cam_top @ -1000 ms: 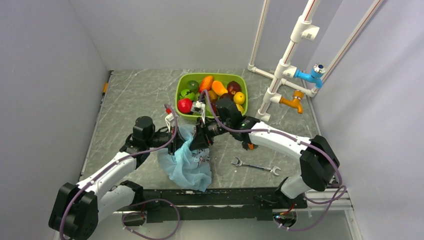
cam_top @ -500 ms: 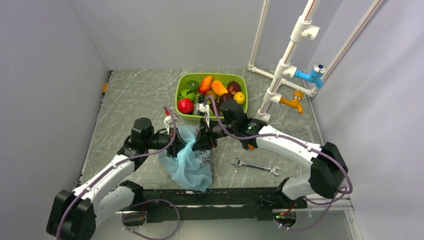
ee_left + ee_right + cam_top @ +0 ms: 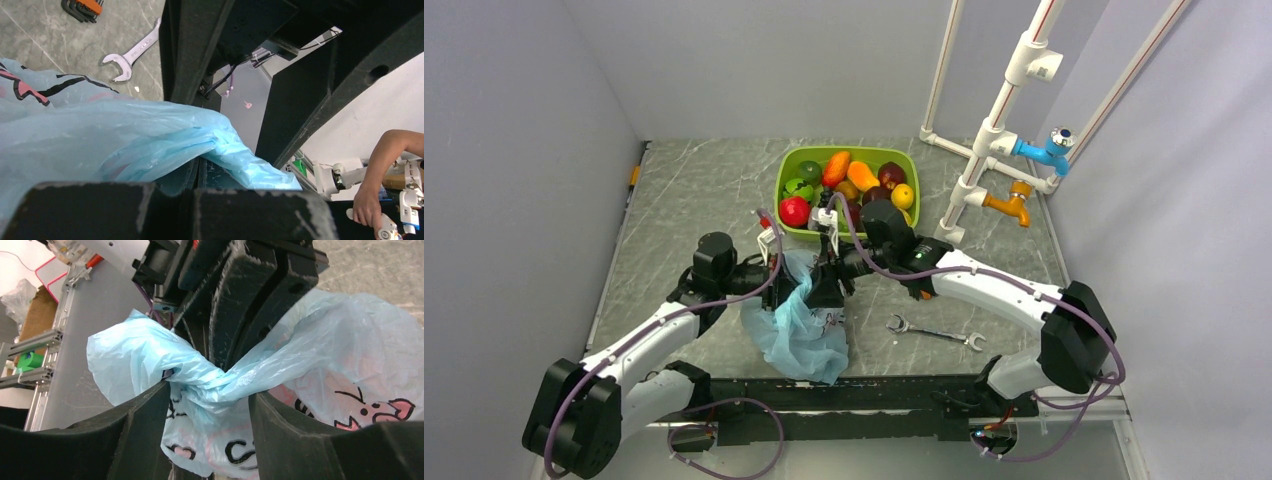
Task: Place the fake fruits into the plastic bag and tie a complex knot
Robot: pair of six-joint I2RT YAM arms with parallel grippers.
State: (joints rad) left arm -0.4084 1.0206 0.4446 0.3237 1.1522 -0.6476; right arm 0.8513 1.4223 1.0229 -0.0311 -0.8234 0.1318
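You had the thin light-blue printed plastic bag [image 3: 802, 335] mid-twist.
Your left gripper [image 3: 778, 292] clamped its edge; the twisted neck lay crosswise between the parted jaws of your right gripper [image 3: 210, 405], body on the table [image 3: 694, 190].

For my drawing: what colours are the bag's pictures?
Black and pink on light-blue plastic bag; right wrist view.

Left arm [image 3: 654, 335] and right arm [image 3: 999, 285] lean in close together. Left gripper [image 3: 196, 182] is clamped tight, right gripper [image 3: 210, 402] has its jaws apart.
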